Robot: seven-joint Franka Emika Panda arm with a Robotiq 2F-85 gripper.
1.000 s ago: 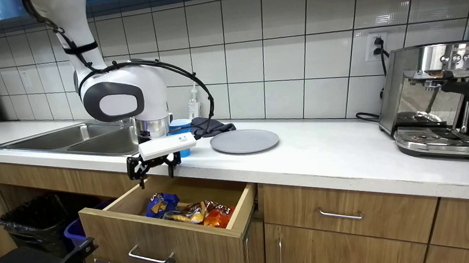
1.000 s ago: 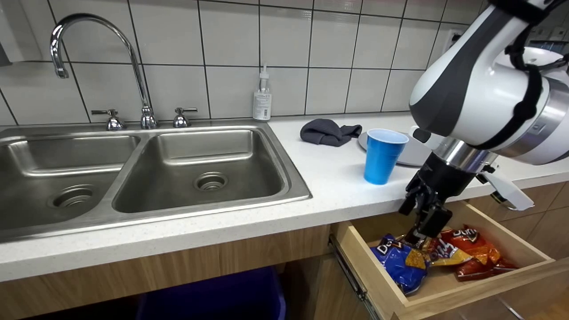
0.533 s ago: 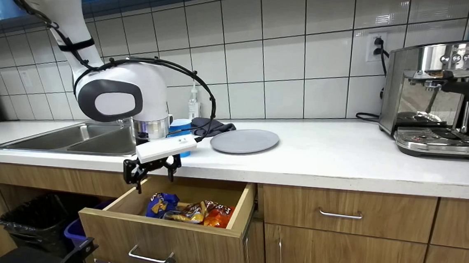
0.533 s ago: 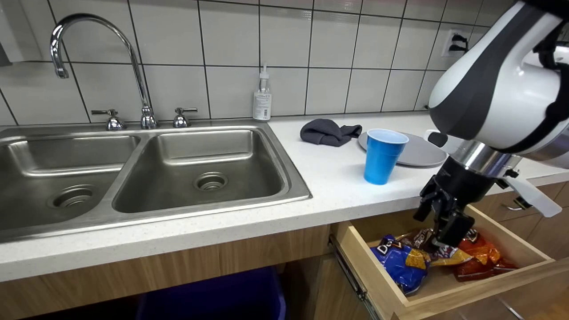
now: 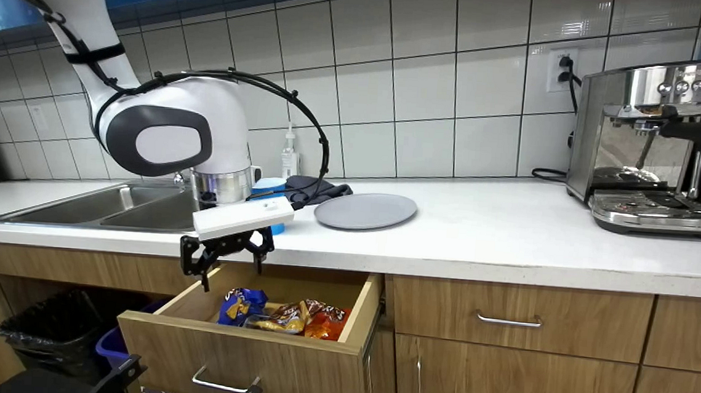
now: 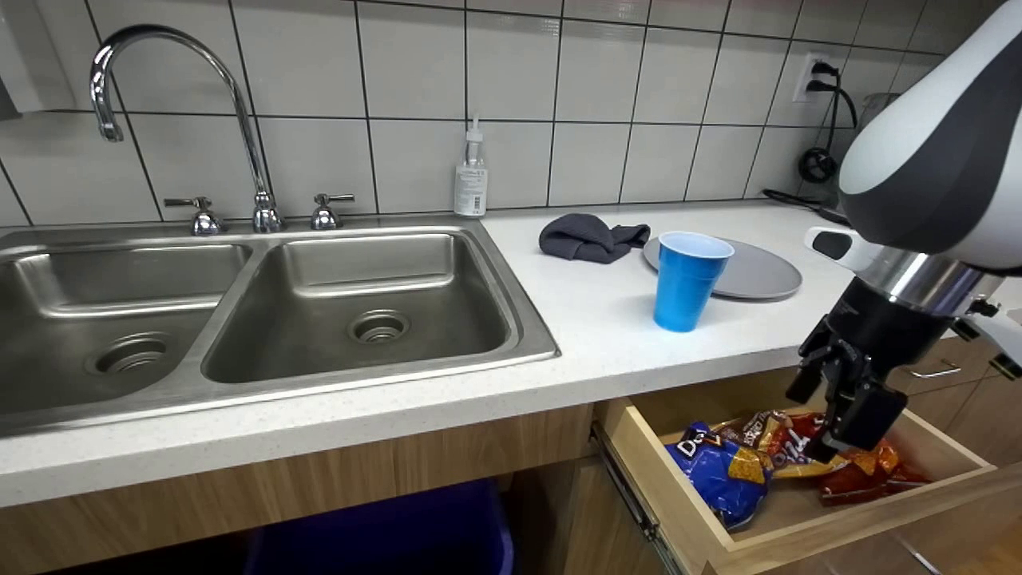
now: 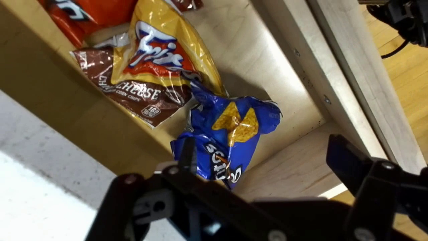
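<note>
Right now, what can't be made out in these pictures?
Red chip bag, wrist view: cut off by the top edge.
Cup, in an exterior view: inside bottom hidden by its near wall.
Pump bottle, in an exterior view: label print too small.
Purple bin, in an exterior view: cut off by bottom edge.

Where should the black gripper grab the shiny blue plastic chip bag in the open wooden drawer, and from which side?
Probably across the middle of the blue bag, coming straight down: its creased top faces up uncovered, while the pale wooden drawer wall and the glossy yellow-and-brown chip bag crowd two sides.
</note>
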